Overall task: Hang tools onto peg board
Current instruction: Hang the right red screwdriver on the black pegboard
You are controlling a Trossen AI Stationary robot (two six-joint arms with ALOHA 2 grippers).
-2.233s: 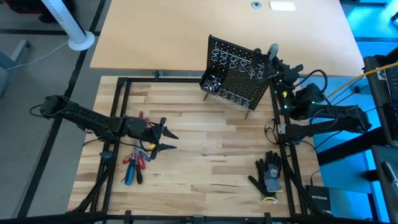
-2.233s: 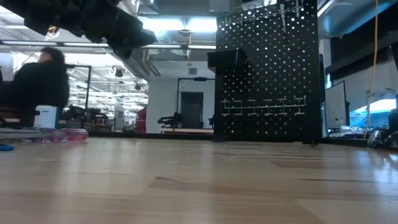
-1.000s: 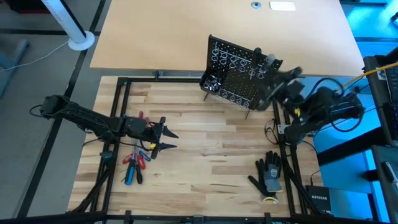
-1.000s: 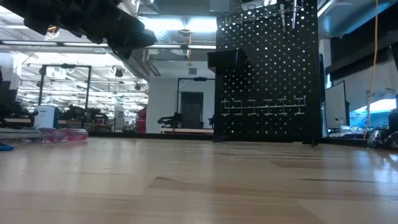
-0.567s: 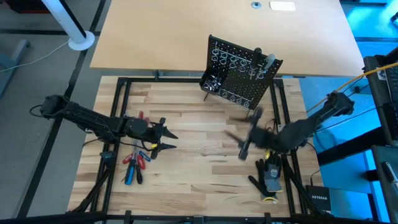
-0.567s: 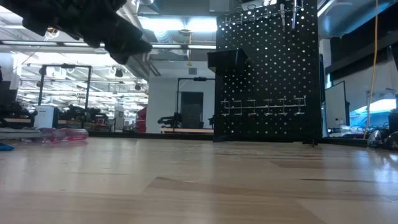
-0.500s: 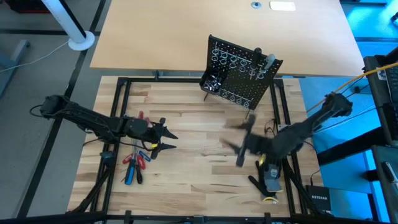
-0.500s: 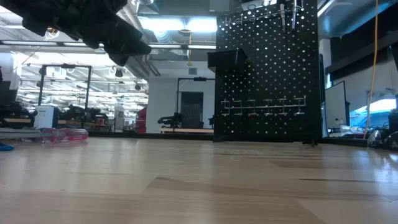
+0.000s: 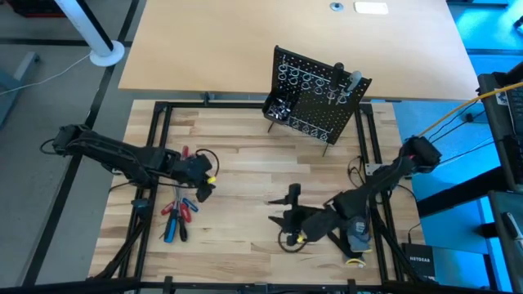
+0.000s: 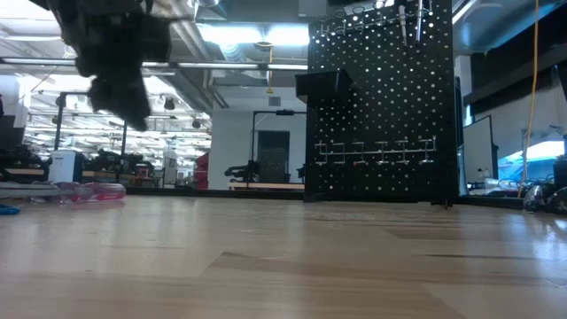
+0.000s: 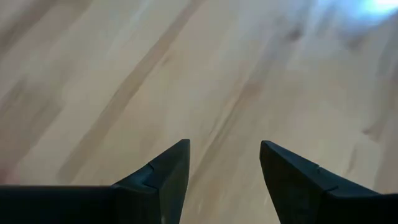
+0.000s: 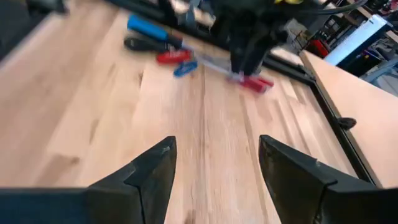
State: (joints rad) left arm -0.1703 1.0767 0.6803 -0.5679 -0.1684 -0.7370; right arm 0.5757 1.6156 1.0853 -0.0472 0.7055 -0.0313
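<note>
Two dark, jointed arms trailing black cables — each gripper point(image 11: 224, 180) ends in two black wedge-shaped fingers point(image 12: 149, 180), yellow marks near the wrists.

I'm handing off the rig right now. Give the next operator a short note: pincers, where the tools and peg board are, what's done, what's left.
Left pincer: open, empty, pointing down over bare wood just right of the loose tools at the table's left side.
Right pincer: open, empty, well above bare wood in the table's middle, facing the left arm and the tool pile.
Peg board: standing at the table's back right.
Done: two hung tools sit in its upper ring holders.
Left: the red, blue and dark-handled tools on the table.
Work glove lies at the front right, not part of the job.
</note>
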